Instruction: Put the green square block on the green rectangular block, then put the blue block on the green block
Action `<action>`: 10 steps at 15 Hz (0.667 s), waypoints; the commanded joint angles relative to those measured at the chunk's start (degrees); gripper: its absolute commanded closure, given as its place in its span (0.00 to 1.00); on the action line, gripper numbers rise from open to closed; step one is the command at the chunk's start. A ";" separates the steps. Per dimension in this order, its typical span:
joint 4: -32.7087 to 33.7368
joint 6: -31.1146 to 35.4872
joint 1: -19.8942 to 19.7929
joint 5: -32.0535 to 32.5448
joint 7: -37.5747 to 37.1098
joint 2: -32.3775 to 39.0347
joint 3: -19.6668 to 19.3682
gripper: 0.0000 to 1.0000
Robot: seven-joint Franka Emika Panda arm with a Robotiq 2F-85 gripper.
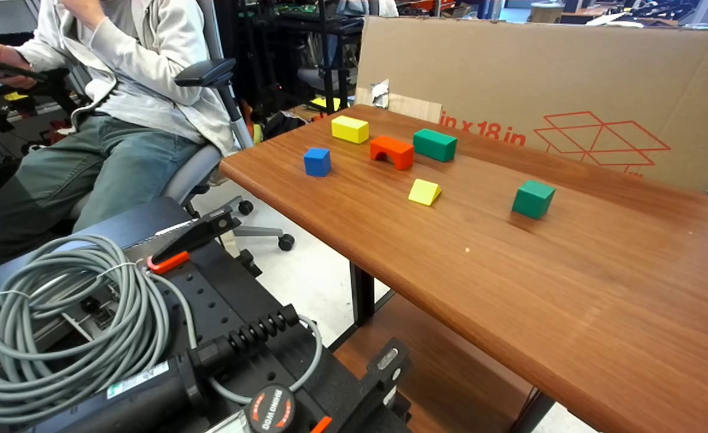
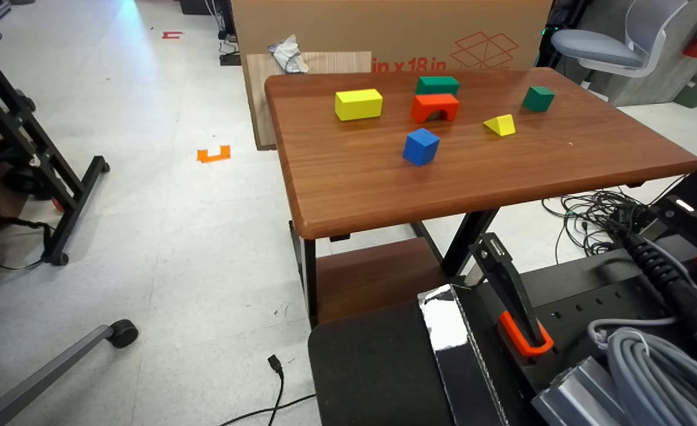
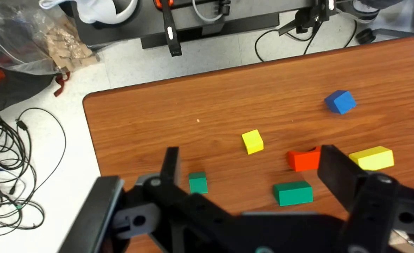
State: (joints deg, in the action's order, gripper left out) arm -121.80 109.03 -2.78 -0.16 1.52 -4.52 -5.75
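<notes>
"What lies nearest the red arch [image 1: 392, 151] on the table [image 1: 600, 288]?"

"The green rectangular block [image 1: 435, 146], just behind and to its right."

"And the blue block [image 1: 317, 162]?"

"Left of the arch, apart from it. The yellow oblong block [image 1: 350, 130] is behind the arch, to the left; the yellow wedge [image 1: 424, 192] lies in front, slightly right."

"Where's the green square block [image 1: 533, 199]?"

"Off to the arch's right, well apart."

"Anything past the arch?"

"A cardboard sheet [image 1: 558, 78] with red print stands behind it; a person [image 1: 149, 84] sits far to its left."
</notes>
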 commanded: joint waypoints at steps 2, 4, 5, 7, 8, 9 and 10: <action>-0.87 10.65 -0.43 3.59 -2.85 8.20 0.99 0.00; -0.09 13.66 -0.47 5.51 -5.60 12.70 0.66 0.00; 0.40 14.80 -0.44 5.99 -6.97 14.77 0.49 0.00; 1.04 16.85 -0.48 5.60 -6.93 18.43 0.43 0.00; 1.30 17.92 -0.48 5.37 -6.78 19.93 0.46 0.00; 1.50 19.73 -0.38 5.66 -6.64 21.31 0.45 0.00; 1.92 20.96 -0.22 6.01 -7.13 22.58 0.31 0.00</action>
State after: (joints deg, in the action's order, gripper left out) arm -122.23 126.78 -2.84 5.09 -4.74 14.04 -5.48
